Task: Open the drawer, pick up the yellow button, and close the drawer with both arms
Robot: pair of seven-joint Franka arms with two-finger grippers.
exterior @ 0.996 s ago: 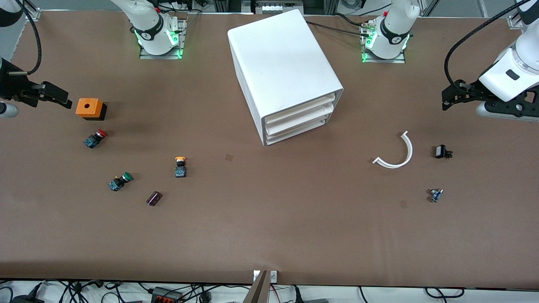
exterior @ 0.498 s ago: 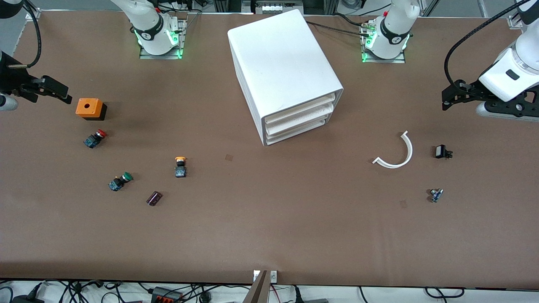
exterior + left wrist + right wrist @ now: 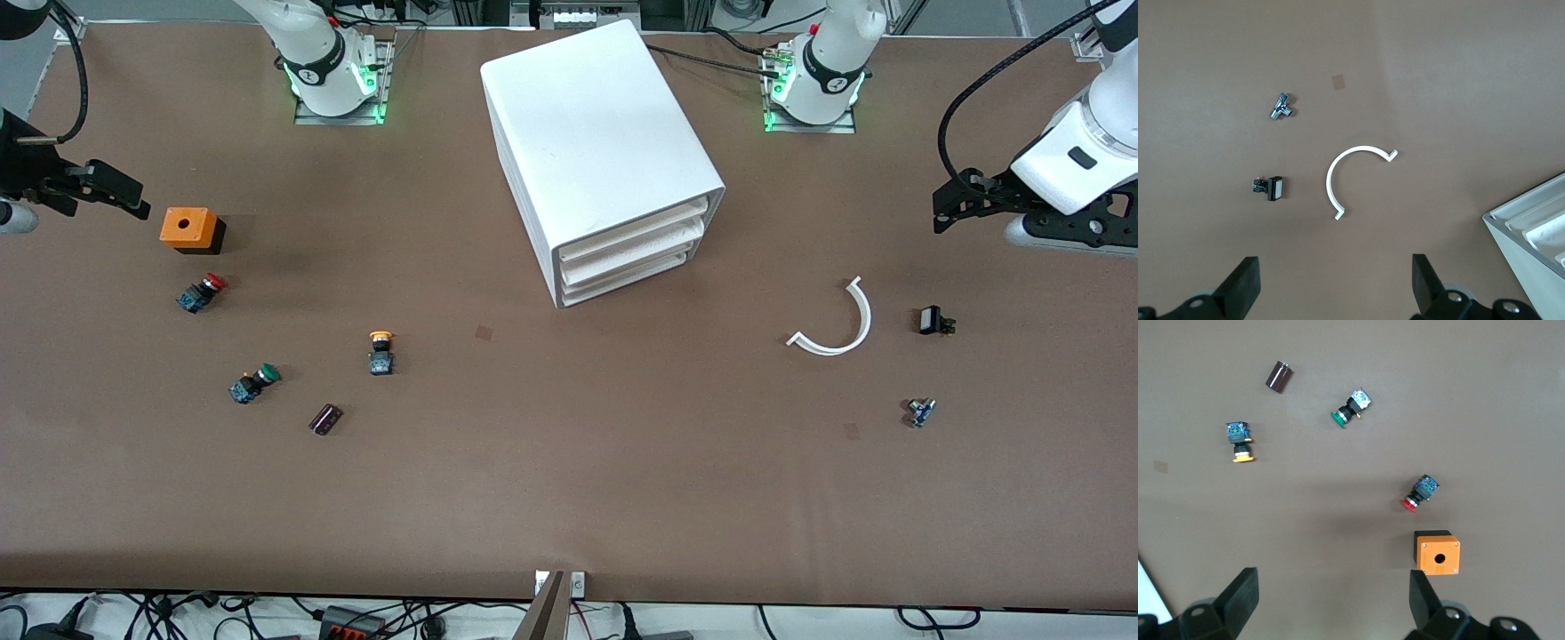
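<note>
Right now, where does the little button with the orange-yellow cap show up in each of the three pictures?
Front view: the button lies on the table, nearer the camera than the white cabinet, toward the right arm's end.
Left wrist view: not in it.
Right wrist view: the button lies on bare table, between the dark cylinder and the cabinet's corner.
Shared landmark: the green-capped button, beside it in both.

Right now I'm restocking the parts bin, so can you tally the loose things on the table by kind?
Push buttons: 3 (orange-yellow cap, red cap, green cap)
Orange box: 1
Dark cylinder: 1
White curved strip: 1
Black switch: 1
Small metal part: 1
Total: 8
</note>
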